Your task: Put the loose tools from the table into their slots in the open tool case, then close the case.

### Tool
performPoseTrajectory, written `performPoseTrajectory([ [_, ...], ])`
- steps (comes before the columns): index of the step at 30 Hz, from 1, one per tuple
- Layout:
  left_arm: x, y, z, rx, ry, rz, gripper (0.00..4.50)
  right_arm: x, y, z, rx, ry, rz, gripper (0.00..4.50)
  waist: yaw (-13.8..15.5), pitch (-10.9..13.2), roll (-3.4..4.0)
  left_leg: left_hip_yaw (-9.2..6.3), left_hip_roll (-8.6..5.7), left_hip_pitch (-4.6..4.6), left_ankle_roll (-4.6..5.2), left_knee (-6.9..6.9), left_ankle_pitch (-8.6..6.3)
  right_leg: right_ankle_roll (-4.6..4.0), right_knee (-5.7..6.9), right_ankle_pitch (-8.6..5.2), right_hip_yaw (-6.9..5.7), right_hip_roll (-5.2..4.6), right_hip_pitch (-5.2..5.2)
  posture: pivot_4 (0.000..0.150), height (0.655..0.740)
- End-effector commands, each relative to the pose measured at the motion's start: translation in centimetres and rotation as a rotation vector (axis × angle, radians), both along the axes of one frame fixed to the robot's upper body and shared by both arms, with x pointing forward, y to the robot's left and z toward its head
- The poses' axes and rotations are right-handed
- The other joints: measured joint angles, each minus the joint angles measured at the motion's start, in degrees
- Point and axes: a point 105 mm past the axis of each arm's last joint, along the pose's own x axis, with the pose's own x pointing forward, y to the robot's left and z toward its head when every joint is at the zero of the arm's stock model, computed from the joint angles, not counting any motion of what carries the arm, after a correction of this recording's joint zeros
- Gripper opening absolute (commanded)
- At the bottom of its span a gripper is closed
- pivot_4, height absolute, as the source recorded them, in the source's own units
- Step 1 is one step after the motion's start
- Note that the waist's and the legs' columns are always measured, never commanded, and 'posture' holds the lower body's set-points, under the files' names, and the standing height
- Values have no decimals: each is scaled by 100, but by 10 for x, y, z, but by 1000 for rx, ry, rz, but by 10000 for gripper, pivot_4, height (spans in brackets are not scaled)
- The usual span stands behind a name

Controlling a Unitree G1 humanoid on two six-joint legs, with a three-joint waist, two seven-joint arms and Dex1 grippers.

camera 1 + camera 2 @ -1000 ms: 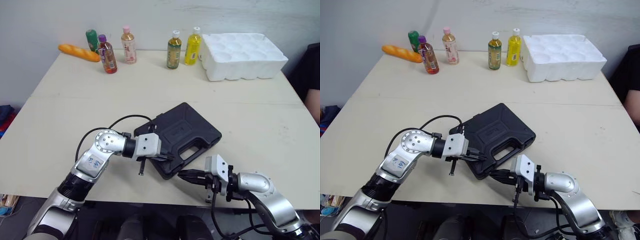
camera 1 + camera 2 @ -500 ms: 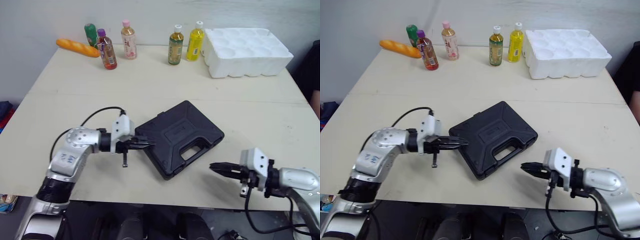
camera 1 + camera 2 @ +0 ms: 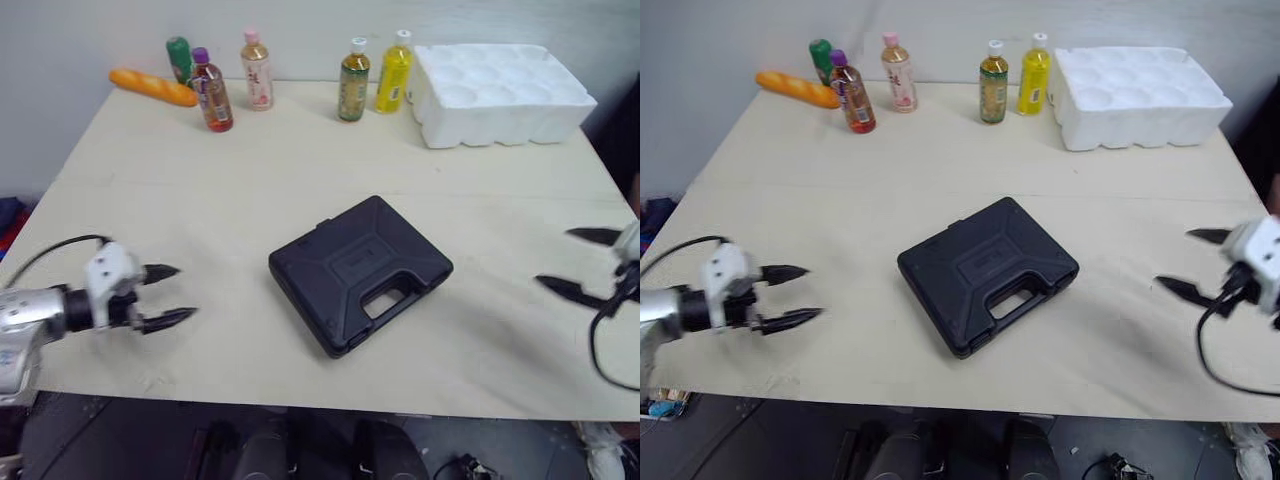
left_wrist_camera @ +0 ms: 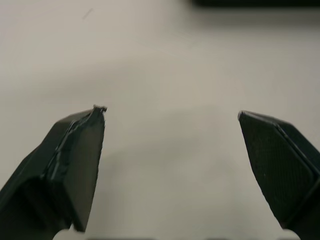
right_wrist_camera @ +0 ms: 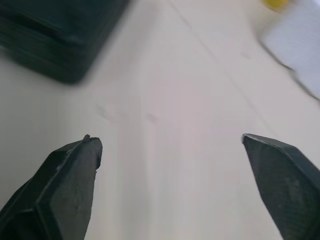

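The black tool case (image 3: 360,272) lies shut in the middle of the table, handle toward the front. My left gripper (image 3: 170,295) is open near the table's front left edge, well to the left of the case, with nothing between its fingers. My right gripper (image 3: 582,262) is open at the right edge, far to the right of the case, also with nothing in it. In the left wrist view the spread fingers (image 4: 75,165) frame bare tabletop. In the right wrist view a corner of the case (image 5: 55,35) shows beyond the fingers (image 5: 65,185).
Along the back edge stand several drink bottles (image 3: 350,80) and a bread loaf (image 3: 155,87). A white foam tray (image 3: 500,80) sits at the back right.
Both arms have pulled away from the case to the table's sides. Both grippers went from shut to open. The head camera has shifted slightly.
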Motion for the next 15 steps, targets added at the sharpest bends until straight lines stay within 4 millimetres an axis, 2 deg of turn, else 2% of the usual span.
performPoseTrajectory([
  [1,-5,17,12,27,-79,71,45000,0,-13,19,-66,-72,-7,44514,-15,1,-2,1,4,1,-7,-1,4,-4,2,-2,-3,4,-2,1500,7400],
  [4,-5,20,17,37,-136,97,45000,6,-19,25,-72,-109,-24,44514,-44,3,-6,17,6,0,-10,2,7,-4,37,-3,1,2,-12,1500,7400],
  [10,-1,8,21,10,-203,77,45000,29,7,8,-44,-124,67,44514,-122,11,-21,36,3,0,-7,12,14,0,57,0,28,-7,-36,1500,7400],
  [15,1,7,27,17,-254,70,45000,34,10,4,-22,-146,63,44514,-123,12,-20,62,7,-4,-17,3,29,-1,85,-1,36,1,-66,1500,7400],
])
